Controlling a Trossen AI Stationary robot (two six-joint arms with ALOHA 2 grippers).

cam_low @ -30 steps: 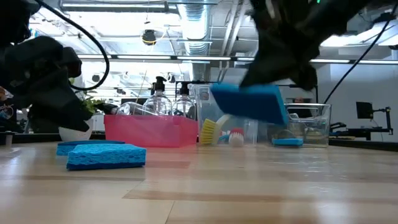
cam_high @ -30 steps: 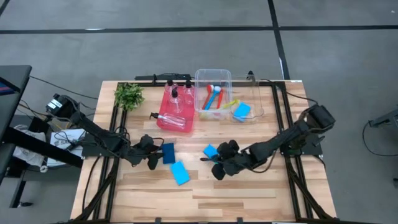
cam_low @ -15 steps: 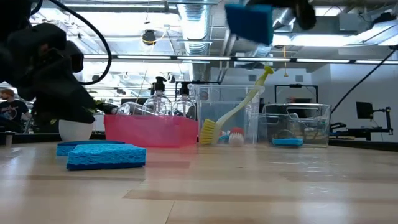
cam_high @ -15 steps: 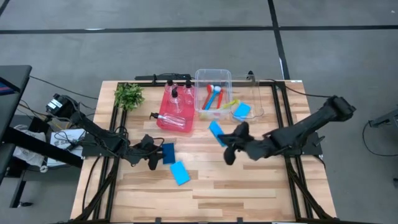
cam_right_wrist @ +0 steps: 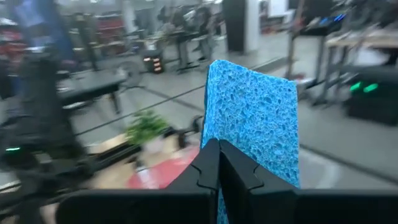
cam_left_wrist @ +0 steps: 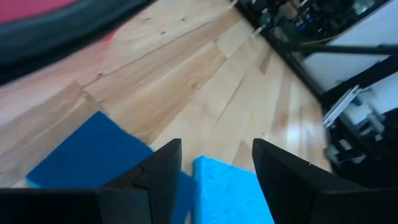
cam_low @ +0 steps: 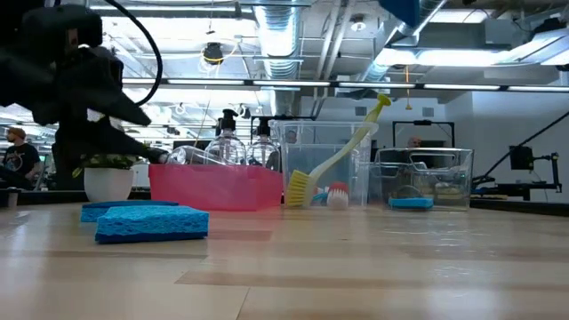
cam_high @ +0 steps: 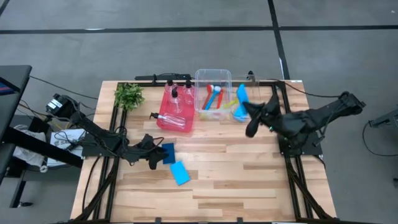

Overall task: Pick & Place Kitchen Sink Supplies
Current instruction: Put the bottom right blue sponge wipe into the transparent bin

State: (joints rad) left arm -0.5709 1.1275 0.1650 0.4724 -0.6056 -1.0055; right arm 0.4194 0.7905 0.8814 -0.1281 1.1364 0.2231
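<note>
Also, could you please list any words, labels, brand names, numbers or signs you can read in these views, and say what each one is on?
None: no text is readable in any view.
The clear bottles in the red tray show no label that can be made out.
The sponge in the right gripper is plain blue.

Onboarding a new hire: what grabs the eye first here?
The right gripper holds a blue sponge in the air over the clear bins. The left gripper is open over two more sponges on the table's front left, beside the red tray of bottles.
</note>
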